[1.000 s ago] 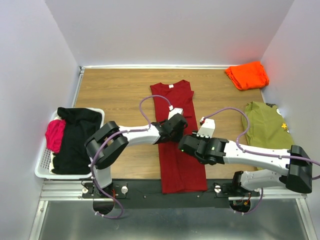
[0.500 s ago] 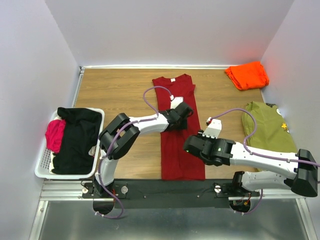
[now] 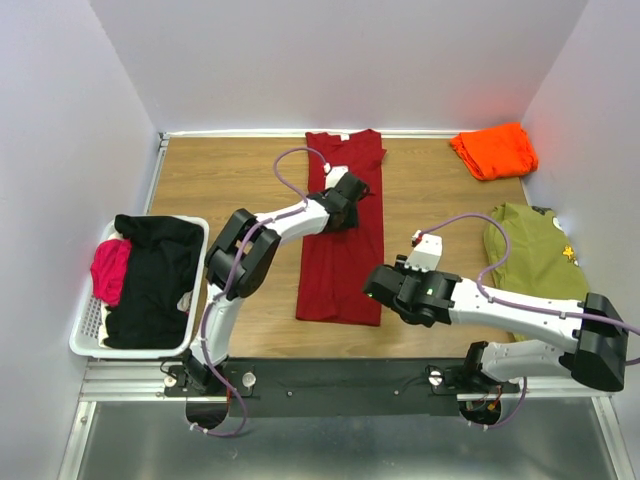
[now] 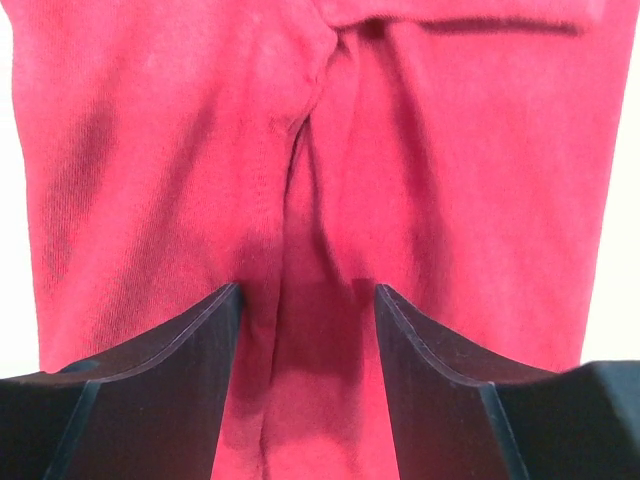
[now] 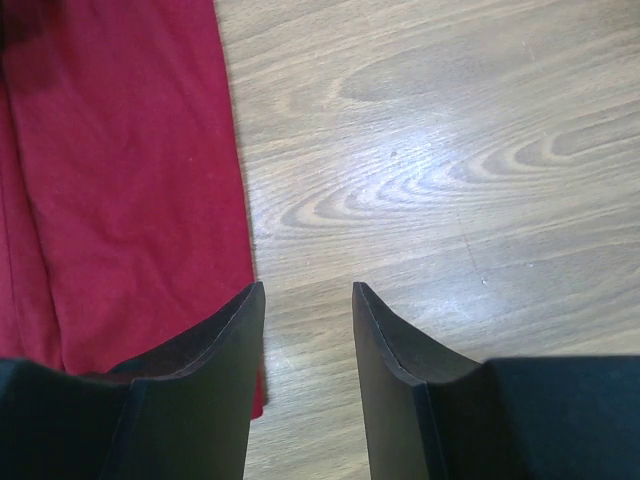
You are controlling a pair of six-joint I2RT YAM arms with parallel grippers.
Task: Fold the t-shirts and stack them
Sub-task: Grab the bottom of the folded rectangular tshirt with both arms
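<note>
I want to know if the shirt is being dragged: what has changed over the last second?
The dark red t-shirt slid toward the table's far edge, moved with the left gripper, which reached farther out, jaws open astride a cloth ridge. The right gripper stayed open beside the shirt's right edge. The orange t-shirt, olive garment and basket stayed put.

- A brown wood-grain desk (image 3: 200, 180) fills the middle; the right wrist view shows a pale sheen on its boards.
- Plain pale walls close it in: a back wall (image 3: 340, 60), a left wall (image 3: 60, 150) and a right wall (image 3: 590, 110).
- A white strip (image 3: 250, 133) runs along the desk's far edge.
- A silver rail (image 3: 120, 375) and a black plate (image 3: 330, 378) line the near edge.
- Below lies a grey metal surface (image 3: 330, 445).
- The light is soft and even.
</note>
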